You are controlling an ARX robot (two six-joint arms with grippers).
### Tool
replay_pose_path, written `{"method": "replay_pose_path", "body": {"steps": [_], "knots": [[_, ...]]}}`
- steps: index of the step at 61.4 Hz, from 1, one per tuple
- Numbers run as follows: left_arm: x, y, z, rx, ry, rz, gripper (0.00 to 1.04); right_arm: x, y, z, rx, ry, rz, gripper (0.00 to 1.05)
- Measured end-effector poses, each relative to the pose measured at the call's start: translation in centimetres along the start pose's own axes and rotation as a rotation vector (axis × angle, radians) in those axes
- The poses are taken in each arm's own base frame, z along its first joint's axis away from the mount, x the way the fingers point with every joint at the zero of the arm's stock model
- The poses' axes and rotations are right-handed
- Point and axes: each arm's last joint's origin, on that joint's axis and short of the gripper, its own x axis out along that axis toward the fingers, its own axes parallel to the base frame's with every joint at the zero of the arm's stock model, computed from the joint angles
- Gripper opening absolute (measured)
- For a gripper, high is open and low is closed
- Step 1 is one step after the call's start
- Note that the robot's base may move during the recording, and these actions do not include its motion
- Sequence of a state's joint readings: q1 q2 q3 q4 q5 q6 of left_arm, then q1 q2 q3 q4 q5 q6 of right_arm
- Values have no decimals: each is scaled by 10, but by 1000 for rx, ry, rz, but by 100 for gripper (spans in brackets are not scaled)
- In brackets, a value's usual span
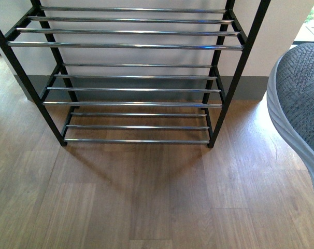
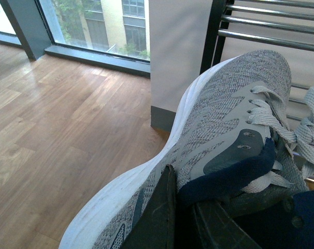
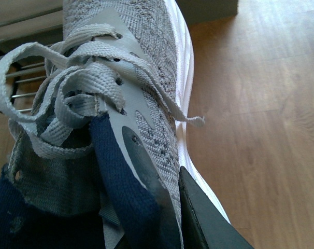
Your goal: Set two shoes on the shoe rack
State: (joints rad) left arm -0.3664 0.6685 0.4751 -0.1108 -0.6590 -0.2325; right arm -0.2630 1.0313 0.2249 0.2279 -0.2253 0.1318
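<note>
With left gripper [image 2: 185, 210] and right gripper [image 3: 172, 207] each clamped on a sneaker [image 2: 224, 135], likely mid-carry; next, swing 3 o'clock sneaker [image 1: 302, 104] onto shoe rack [image 1: 131, 45] tier at 12.

Left jaws, left wrist view: only the tip ends in shot. Outer one matt blk, flat-sided wedge narrowing to a slim tip, straight crisp edges. Inner one dk grey, smoother face w/ faint fine scratches + thin pale lines.

Right jaws, right wrist view: one dk charcoal wedge, plain matt face, sharp edge, pointed tip. 2nd one too hidden to tell.

Rest of both arms out of frame in all 3 views.
</note>
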Motion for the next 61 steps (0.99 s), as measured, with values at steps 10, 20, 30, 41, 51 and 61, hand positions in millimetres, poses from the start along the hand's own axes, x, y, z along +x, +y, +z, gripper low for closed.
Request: {"method": "replay_pose_path", "body": {"steps": [10,20,30,41,51,61], "knots": [[0,0,0,0,1,-6,2,0,0,0,0,-1,-11,1],[0,-1,0,0,3,-13,2,0,-1,0,1,-2,-16,1],[0,0,0,0,2,-9,2,0,-1,0,1,-2,-15,1],[0,-1,0,0,2,-10,2,0,-1,0,1,-2,-15,1],[0,-1,-1,2,4,-9,2,0,-1,0,1,-1,-16,1],[0,-1,-1,2,4,-9,2,0,-1,0,1,-1,-15,1]]}}
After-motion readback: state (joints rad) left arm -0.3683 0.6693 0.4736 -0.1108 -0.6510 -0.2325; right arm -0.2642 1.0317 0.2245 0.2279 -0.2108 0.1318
